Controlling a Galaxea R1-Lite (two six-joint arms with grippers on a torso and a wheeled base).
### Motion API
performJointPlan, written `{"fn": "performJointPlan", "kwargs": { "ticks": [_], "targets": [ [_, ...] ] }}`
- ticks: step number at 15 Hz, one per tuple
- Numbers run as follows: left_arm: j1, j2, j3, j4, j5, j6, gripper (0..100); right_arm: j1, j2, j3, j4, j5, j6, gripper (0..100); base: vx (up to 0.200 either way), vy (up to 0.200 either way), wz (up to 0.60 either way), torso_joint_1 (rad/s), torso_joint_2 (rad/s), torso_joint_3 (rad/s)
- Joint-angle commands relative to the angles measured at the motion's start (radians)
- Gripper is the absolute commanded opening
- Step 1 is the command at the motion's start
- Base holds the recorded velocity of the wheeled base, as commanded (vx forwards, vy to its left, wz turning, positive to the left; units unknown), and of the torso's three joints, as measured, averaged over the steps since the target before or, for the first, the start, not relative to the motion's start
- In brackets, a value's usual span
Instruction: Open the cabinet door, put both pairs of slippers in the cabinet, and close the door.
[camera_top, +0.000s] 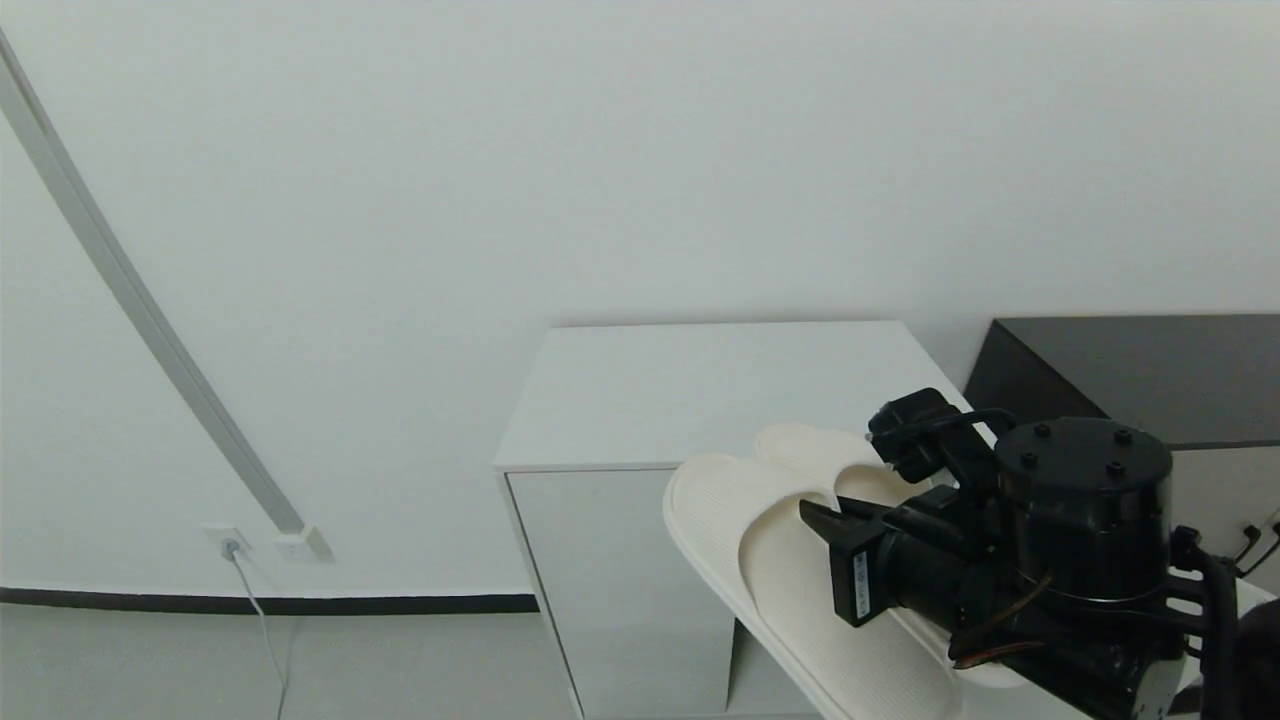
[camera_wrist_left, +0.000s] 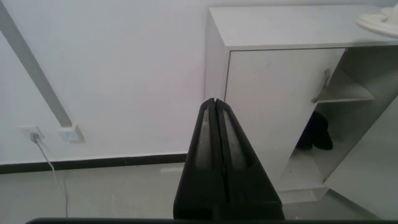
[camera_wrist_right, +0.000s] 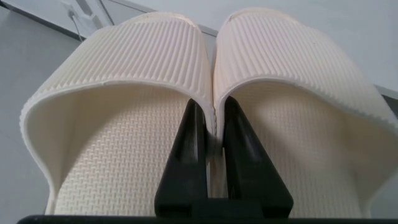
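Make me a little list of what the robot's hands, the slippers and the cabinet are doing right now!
right fingers: pinching the cream slippers by their touching inner edges
slippers: side by side, held up in front of the cabinet
left fingers: shut, holding nothing
cabinet: white, right side open, shelf inside
inside, lower part: a dark thing, too dim to name

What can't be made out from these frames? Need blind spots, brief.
- Left wrist view: dark item on the cabinet floor, too small and shadowed to identify as a second pair.
- Left wrist view: the interior past the shelf is cut off by the frame edge.
- Head view: the cabinet's open side is hidden behind the cream slippers and right gripper.
- Right wrist view: the slippers hide everything ahead; alignment cannot be judged.
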Motion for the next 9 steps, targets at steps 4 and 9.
{"fn": "performJointPlan", "kwargs": {
  "ticks": [4,9],
  "targets": [
    [0.0,0.001,0.0,-0.001,-0.001,0.0,0,0.001,0.003,0.008,-0.001,0.001,0.0,0,0.0,-0.2,0.0,0.001,0.0,0.001],
    [0.0,0.001,0.0,-0.001,0.0,0.0,0,0.001,0.002,0.018,-0.006,-0.008,-0.016,0,0.0,-0.12,0.0,0.002,0.0,0.001]
  ]
}}
